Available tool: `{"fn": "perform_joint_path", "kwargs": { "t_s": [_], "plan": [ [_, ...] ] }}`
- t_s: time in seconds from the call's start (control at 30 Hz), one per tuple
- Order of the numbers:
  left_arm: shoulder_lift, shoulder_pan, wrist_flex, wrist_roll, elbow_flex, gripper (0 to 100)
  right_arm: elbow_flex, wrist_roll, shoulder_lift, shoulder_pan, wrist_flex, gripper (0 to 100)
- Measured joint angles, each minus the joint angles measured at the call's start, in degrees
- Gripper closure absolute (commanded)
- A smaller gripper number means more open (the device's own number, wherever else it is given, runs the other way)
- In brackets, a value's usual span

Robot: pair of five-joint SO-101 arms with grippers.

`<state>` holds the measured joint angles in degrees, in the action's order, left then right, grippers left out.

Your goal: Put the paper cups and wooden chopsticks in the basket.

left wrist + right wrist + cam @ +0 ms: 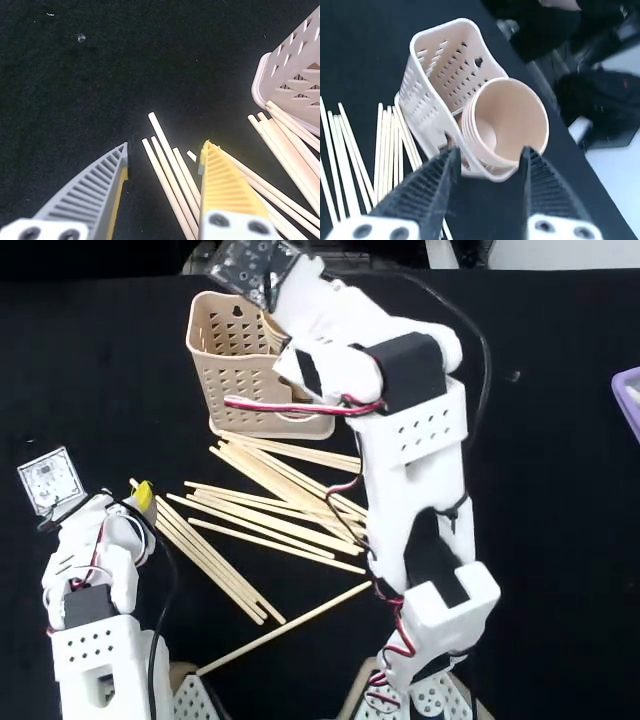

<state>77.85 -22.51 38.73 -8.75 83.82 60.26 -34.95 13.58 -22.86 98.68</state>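
Note:
A beige perforated basket (235, 360) stands upright at the far middle of the black table. A stack of paper cups (507, 125) lies inside the basket (440, 70), mouth facing the right wrist camera. My right gripper (489, 156) hangs open just above the basket's near rim and the cups, and the right arm (400, 390) stretches over the table to it. Many wooden chopsticks (270, 520) lie scattered in front of the basket. My left gripper (165, 146) is open low at the left end of that pile, with several chopstick ends (170, 165) between its fingers.
A purple container edge (628, 400) shows at the right border. One chopstick (285, 625) lies apart near the arm bases. The table left of the basket (295, 70) is bare black cloth (75, 90).

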Motion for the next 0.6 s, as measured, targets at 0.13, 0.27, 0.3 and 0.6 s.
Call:
{"fn": "perform_joint_path", "kwargs": {
  "t_s": [0.13,0.27,0.3,0.6],
  "plan": [
    [0.09,0.00,-0.70,0.00,0.79,77,-1.67,0.00,-0.79,-0.62,0.70,80.4],
    [0.09,0.00,-0.79,0.00,0.79,77,-8.26,0.18,-5.89,-2.90,0.70,80.4],
    [0.00,0.00,-0.79,0.00,0.79,77,-10.99,0.79,-8.00,-3.87,0.70,80.4],
    [0.00,0.00,-0.79,0.00,0.79,77,-58.20,4.31,-32.70,-17.14,-0.62,80.2]
  ]
}}
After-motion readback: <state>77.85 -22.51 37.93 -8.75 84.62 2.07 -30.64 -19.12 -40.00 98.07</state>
